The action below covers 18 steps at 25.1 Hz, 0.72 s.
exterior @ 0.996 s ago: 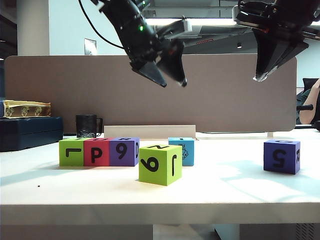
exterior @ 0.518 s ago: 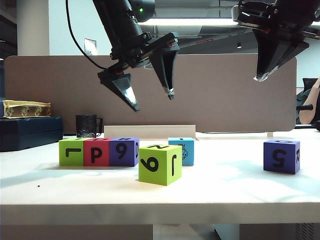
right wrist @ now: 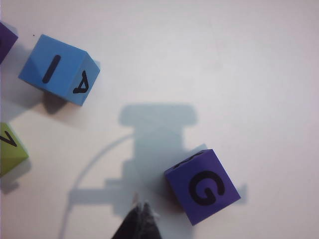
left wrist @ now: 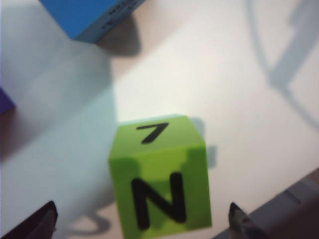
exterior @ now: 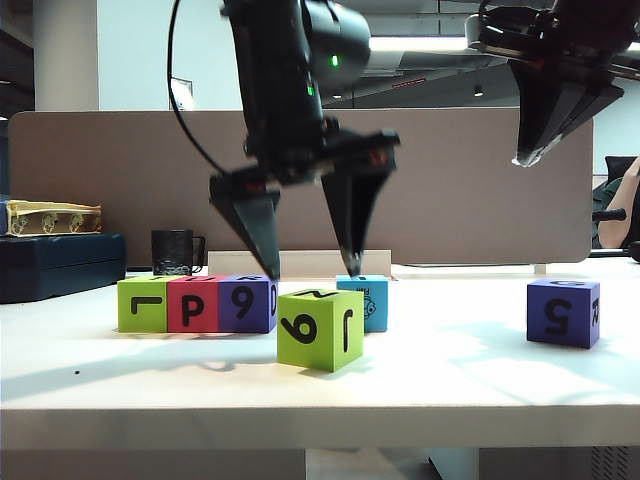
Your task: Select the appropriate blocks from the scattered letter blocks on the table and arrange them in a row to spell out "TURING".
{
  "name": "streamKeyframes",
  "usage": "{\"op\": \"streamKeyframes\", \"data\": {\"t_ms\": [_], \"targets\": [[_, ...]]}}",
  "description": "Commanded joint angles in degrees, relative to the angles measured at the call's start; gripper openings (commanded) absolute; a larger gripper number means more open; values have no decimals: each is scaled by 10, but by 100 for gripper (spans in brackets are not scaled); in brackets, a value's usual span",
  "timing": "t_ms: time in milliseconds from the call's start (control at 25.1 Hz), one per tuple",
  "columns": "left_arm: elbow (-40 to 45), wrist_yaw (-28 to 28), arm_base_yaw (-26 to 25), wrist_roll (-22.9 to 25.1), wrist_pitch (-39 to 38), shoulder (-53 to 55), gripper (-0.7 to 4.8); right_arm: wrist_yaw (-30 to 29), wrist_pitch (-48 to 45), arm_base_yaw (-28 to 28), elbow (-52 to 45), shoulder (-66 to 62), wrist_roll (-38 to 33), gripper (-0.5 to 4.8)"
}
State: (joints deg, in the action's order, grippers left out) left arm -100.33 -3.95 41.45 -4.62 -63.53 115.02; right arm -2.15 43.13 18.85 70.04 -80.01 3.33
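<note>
On the white table [exterior: 480, 385], nearest the front edge, a lime green block [exterior: 320, 328] sits alone, turned at an angle, with a 9 and a J on the faces seen from the front; from the left wrist view the same block [left wrist: 160, 179] shows an N and a 7. The left claw [exterior: 307, 268] hangs point-down over it, spread wide and holding nothing, one fingertip [exterior: 270, 280] just over the near end of the row, the other [exterior: 352, 265] over the light blue block [exterior: 364, 300] behind; whether either tip touches anything cannot be told. To the left three blocks stand touching in a row: lime green [exterior: 142, 304], red [exterior: 193, 304], purple [exterior: 247, 303]. Well apart on the right stands a second purple block [exterior: 564, 312], showing a G from above [right wrist: 204, 186]. That makes six blocks: two green, two purple, one red, one blue. The right claw [exterior: 527, 152] hangs high above that purple block, its tips pressed together and empty, seen from its wrist as a dark point [right wrist: 139, 219] at the edge. The blue block is partly hidden by the near green one. Farther back stand one black mug [exterior: 174, 252], a brown partition [exterior: 110, 185] and a dark box [exterior: 60, 265] cut off at the left
</note>
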Motion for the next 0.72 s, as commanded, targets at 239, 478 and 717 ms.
{"op": "streamKeyframes", "data": {"t_ms": [239,478,717], "targets": [[48,-27,3,-28,56,5,430,16,14,0,2,3,2,-1],[78,-27,3,-30,82,5,288,16,16,0,2,3,2,-1],[43,-49,7,-53,63,4,269,16,21,0,2,3,2,-1]]}}
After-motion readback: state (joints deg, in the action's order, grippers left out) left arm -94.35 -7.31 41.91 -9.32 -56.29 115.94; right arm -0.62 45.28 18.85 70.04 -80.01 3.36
